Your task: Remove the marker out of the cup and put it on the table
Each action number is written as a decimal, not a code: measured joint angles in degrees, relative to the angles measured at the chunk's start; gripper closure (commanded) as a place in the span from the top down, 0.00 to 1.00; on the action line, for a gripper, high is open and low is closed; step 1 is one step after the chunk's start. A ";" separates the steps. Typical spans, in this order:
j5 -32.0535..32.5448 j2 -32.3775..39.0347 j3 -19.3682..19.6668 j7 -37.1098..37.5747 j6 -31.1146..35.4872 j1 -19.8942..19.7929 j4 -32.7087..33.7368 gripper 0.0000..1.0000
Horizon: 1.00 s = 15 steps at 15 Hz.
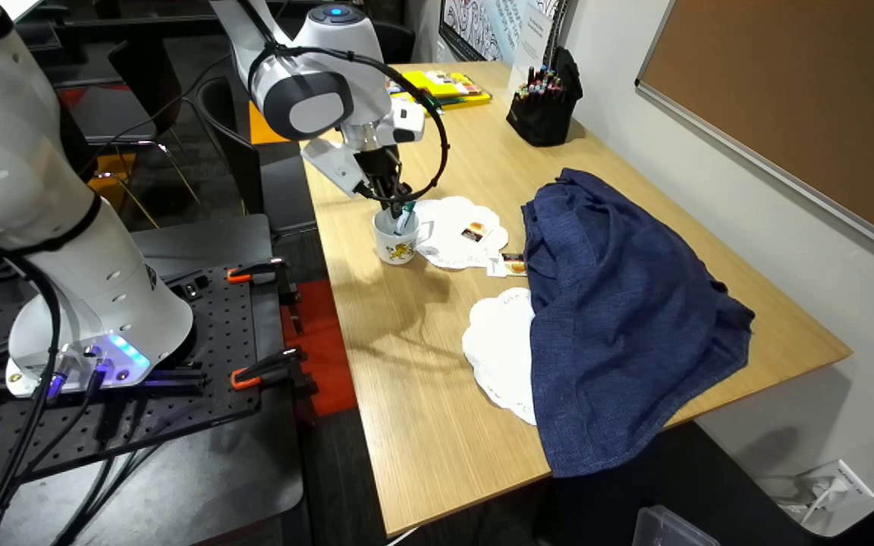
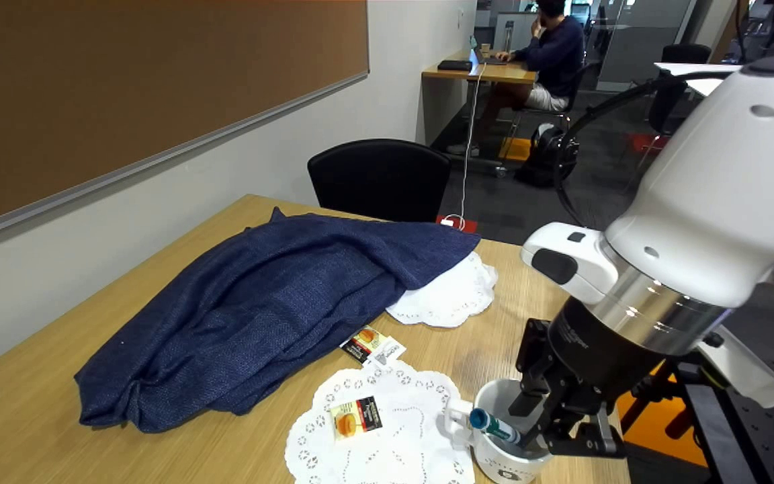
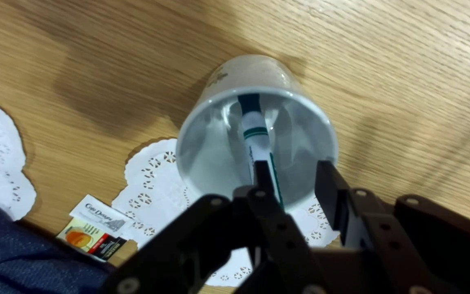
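The marker [image 3: 257, 136] is inside the cup [image 1: 394, 247], leaning, one teal end low in it and the other raised above the rim beside the handle [image 2: 457, 423]. The cup stands upright on the worktop [image 1: 422, 425] near a doily [image 2: 387, 454]. The end effector [image 3: 295, 171] is at the cup mouth; in the wrist view its jaws stand apart with a moderate gap, cup interior showing between them, and nothing is gripped. One jaw masks part of the marker; whether they touch cannot be determined.

Handling, as judged: marker light, stiff and not fragile, its barrel smooth, liable to swivel or slip under an off-centre hold. Recommended hold is across the white barrel just below the raised end, one jaw to each side. The teal end is less suitable: if it is a cap, it may pull off. Alignment appears offset to one side of the marker and calls for correction before closing. A jaw bearing on the rim could tip the cup.
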State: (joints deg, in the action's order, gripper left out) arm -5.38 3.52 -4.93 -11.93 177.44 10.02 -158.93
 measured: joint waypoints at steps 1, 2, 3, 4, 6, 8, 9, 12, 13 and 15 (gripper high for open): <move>-0.45 0.22 -0.01 0.00 0.29 0.00 0.05 0.35; -0.81 0.43 -0.02 0.00 0.48 0.00 0.10 0.35; -1.12 0.64 -0.02 0.00 0.67 0.00 0.15 0.35; -1.52 0.87 -0.04 -0.01 0.90 0.00 0.20 0.34; -2.11 1.37 -0.05 -0.01 1.46 0.00 0.27 0.34; -2.35 1.96 -0.05 -0.01 1.94 -0.05 0.38 0.35; -2.37 2.31 -0.05 -0.01 2.14 -0.11 0.51 0.35; -2.38 3.45 -0.08 -0.05 2.36 -0.53 1.14 0.36; -2.38 3.87 -0.08 -0.07 2.48 -0.68 1.38 0.36; -2.38 4.71 -0.18 -0.10 2.59 -1.05 2.00 0.36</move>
State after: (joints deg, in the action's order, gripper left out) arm -7.76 8.23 -5.11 -12.03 180.03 8.97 -156.93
